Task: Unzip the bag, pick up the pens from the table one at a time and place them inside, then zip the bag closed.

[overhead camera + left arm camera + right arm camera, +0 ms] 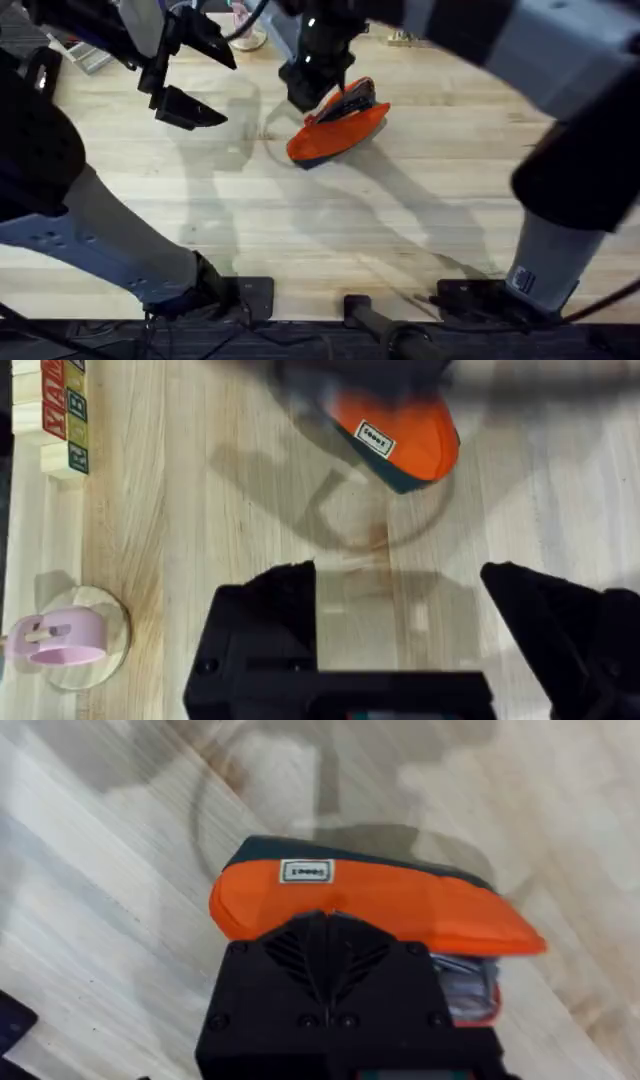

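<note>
The table (330,230) is a broad light wooden top, mostly bare around the work. The bag (335,128) lies upper centre of the overhead frame, orange with a dark underside and a small white label on its side. It looks soft and light, likely to sag and slide if pulled one-handed; the zipper tab or the seam near one end looks like the best hold, with the other end pinned.

The right gripper (318,88) pinches the bag's top edge, holding it tilted up off the table. The left gripper (398,610) hangs above the table just beside the bag, fingers spread wide and empty.

Lettered blocks (62,415) and a pink mug sit well apart, obstructing nothing.
</note>
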`<state>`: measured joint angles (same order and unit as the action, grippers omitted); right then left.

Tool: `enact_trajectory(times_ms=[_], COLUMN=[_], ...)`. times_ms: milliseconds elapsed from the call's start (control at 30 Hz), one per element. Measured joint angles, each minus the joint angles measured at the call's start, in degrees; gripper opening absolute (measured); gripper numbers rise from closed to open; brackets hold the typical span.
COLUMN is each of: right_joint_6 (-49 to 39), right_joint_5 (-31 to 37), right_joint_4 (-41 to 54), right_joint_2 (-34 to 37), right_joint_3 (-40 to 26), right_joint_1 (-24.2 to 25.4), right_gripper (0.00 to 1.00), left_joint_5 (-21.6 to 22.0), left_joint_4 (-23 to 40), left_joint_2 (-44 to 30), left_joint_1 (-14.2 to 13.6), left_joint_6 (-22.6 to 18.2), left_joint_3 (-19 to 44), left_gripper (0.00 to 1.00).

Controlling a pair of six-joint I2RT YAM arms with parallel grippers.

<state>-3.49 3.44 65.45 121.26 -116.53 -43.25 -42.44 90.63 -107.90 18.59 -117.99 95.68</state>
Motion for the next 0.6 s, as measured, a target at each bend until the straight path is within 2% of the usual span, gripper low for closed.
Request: enact_trajectory(times_ms=[267, 600], right_joint_6=[-0.88, -2.14], right_joint_5=[0.00, 0.00], right_joint_4=[-0.33, -0.37], right_joint_2=[-6.00, -6.89], right_joint_3=[0.00, 0.00], right_joint_1=[0.68, 0.68], right_gripper=[0.030, 0.030], left_joint_5=[0.00, 0.00], left_joint_4=[0.01, 0.00], left_joint_2=[0.00, 0.00], left_joint_1=[-0.01, -0.01], left_joint_6=[0.00, 0.00], left_joint_3=[0.00, 0.00], left_gripper=[0.995, 0.994])
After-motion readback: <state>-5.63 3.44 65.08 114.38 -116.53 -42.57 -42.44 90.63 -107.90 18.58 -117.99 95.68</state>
